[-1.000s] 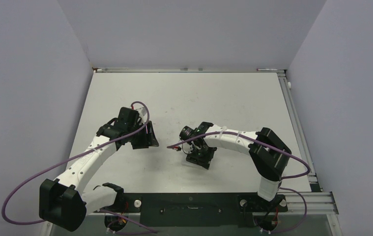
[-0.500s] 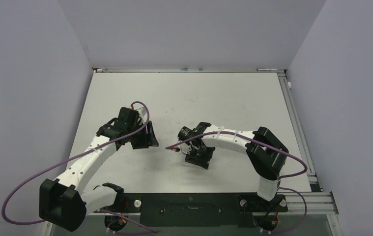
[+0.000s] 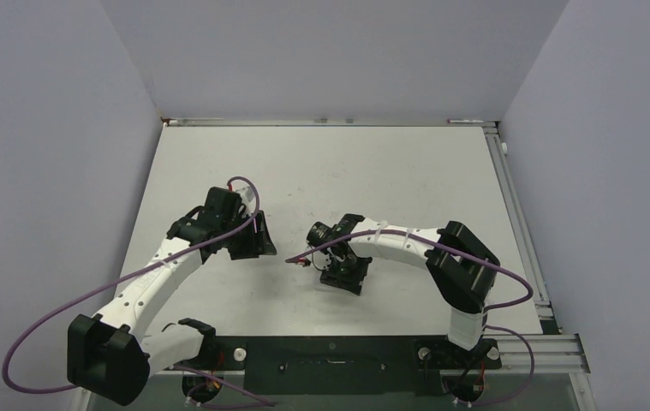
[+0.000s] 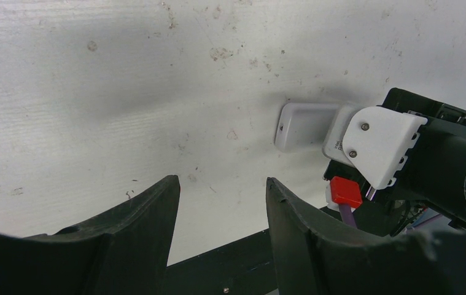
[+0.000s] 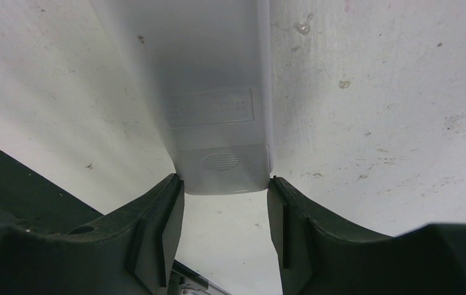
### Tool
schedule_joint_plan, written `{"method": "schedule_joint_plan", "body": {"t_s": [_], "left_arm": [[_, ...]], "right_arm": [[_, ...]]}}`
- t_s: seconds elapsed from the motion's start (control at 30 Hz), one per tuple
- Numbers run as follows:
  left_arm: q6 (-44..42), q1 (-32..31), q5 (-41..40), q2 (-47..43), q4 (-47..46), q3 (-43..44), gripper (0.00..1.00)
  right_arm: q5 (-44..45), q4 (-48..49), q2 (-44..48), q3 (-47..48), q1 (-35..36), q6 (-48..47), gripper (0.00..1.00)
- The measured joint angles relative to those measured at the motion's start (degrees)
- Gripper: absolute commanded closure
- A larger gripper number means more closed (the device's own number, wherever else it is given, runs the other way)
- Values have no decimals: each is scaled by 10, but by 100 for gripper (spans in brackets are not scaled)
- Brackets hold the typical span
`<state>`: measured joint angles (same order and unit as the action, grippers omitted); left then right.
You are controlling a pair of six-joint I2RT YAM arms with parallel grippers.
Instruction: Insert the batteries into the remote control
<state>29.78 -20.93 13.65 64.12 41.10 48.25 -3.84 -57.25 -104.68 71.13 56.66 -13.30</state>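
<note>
Holding noted: right gripper [image 5: 222, 181] has the remote [image 5: 218, 92] between its fingertips, jaws at a middling width and touching both long edges at the near end. Only the tips overlap the body, so I judge the grip shallow.

Remote is held tilted, its far end raised off the table [image 3: 390, 171], plain white back up. Its long axis runs from the right jaws up toward the wrist camera. The ribbed cover [image 5: 221, 161] sits at the gripped end and looks closed, though I cannot tell whether it is latched.

Left gripper [image 4: 223, 181] hovers over bare table, jaws part open with nothing between them. From the left wrist view the far end of the remote [image 4: 304, 126] pokes out from under the right wrist, up and to the right of the left jaws, near but apart. The right arm is the nearer one, being already on it.

Batteries: not in view in any camera, so their position is unknown.

Judgement: the right fingertips pinch the same end that carries the cover, so they stand in the way of sliding it off. The right wrist also blocks the left arm's path to that end.
</note>
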Motion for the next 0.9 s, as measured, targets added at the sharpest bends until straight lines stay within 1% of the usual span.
{"method": "schedule_joint_plan", "body": {"t_s": [0.07, 0.2, 0.33, 0.37, 0.43, 0.47, 0.67, 0.7, 0.73, 0.9], "left_arm": [[0, 0, 0, 1, 0, 0, 49], [0, 0, 0, 1, 0, 0, 49], [0, 0, 0, 1, 0, 0, 49], [0, 0, 0, 1, 0, 0, 49], [0, 0, 0, 1, 0, 0, 49], [0, 0, 0, 1, 0, 0, 49], [0, 0, 0, 1, 0, 0, 48], [0, 0, 0, 1, 0, 0, 48], [0, 0, 0, 1, 0, 0, 48], [0, 0, 0, 1, 0, 0, 47]], "right_arm": [[0, 0, 0, 0, 1, 0, 77], [0, 0, 0, 1, 1, 0, 66], [0, 1, 0, 1, 1, 1, 61], [0, 1, 0, 1, 1, 2, 57], [0, 1, 0, 1, 1, 3, 55], [0, 1, 0, 1, 1, 4, 51], [0, 2, 1, 1, 1, 8, 48], [0, 2, 2, 1, 1, 9, 45], [0, 3, 2, 1, 1, 10, 44], [2, 14, 10, 1, 1, 17, 43]]}}
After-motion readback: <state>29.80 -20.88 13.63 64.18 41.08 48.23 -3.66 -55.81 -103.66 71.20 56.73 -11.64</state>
